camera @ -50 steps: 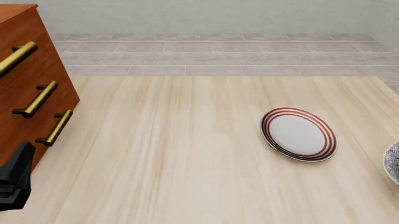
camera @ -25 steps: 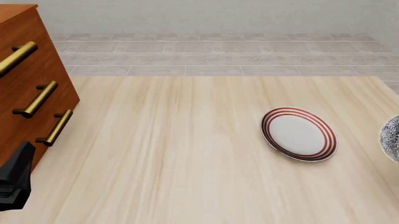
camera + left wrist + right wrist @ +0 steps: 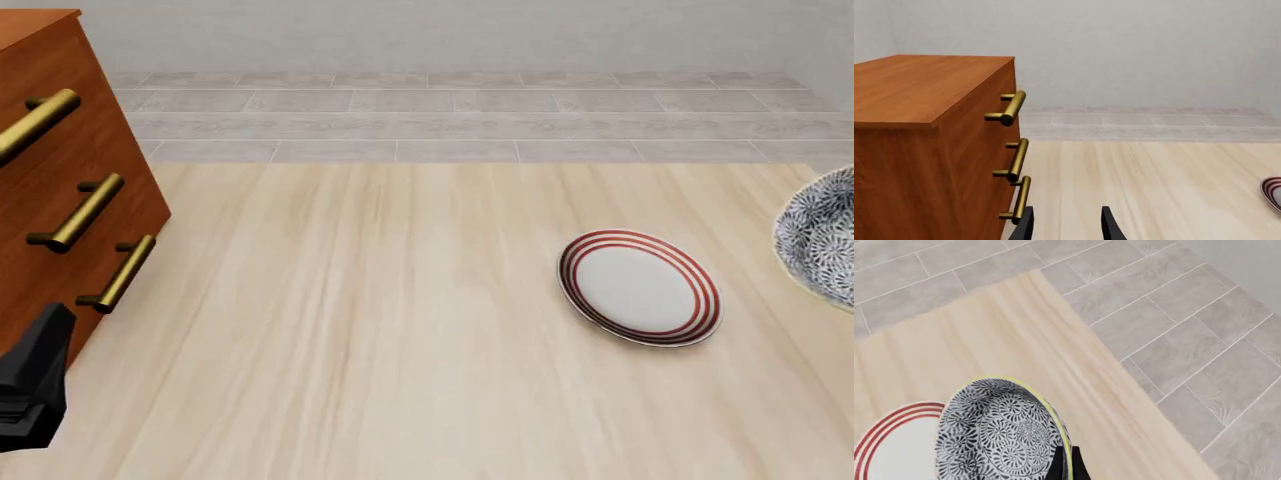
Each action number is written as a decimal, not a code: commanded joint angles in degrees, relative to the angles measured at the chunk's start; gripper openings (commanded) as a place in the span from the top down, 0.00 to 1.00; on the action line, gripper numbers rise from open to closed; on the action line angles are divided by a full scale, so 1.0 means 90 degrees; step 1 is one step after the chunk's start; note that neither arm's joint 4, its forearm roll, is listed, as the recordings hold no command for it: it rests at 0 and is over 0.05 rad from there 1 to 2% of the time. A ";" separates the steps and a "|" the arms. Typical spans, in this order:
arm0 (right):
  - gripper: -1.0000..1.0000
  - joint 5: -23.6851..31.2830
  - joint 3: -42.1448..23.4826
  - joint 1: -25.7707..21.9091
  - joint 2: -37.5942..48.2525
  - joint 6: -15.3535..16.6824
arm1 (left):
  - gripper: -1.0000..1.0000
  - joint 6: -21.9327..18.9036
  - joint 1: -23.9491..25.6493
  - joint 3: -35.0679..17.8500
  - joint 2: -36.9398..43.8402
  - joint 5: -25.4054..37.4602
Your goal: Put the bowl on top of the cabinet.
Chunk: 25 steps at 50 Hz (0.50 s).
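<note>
The bowl (image 3: 819,245), dark floral inside with a pale rim, hangs tilted at the right edge of the front view, above the table and right of the plate. In the right wrist view my right gripper (image 3: 1065,464) is shut on the bowl (image 3: 994,432) at its rim. It does not show in the front view. The reddish-brown cabinet (image 3: 60,190) with brass bar handles stands at the far left. My left gripper (image 3: 1066,226) is open and holds nothing, low beside the cabinet (image 3: 927,150) near the bottom handle.
A flat white plate with red rings (image 3: 639,287) lies on the table (image 3: 374,330) right of centre, and it lies clear to the left of the bowl. The left arm's black body (image 3: 34,388) is at the lower left. The table's right edge drops to tiled floor (image 3: 1187,340).
The bowl has risen and moved left, so more of it shows at the front view's right edge. The left arm, plate and cabinet have not moved.
</note>
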<state>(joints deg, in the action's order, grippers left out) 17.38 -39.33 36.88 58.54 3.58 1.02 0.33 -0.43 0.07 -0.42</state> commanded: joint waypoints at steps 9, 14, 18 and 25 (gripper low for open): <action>1.00 0.0114 -0.0427 -0.1089 -0.0033 -0.0207 | 0.00 -0.0013 0.0011 0.0003 0.0001 0.0025; 1.00 0.0062 -0.0430 -0.1465 0.0017 -0.0272 | 0.00 -0.0009 0.0006 0.0005 0.0003 0.0027; 1.00 0.0060 -0.0486 -0.1706 0.0055 -0.0291 | 0.00 -0.0011 0.0016 0.0006 0.0005 0.0028; 1.00 0.0050 -0.0526 -0.2067 0.0089 -0.0374 | 0.00 -0.0008 0.0002 0.0007 0.0005 0.0021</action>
<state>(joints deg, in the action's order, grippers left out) 18.11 -43.09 23.34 58.94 1.40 0.95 0.40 -0.38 0.10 -0.22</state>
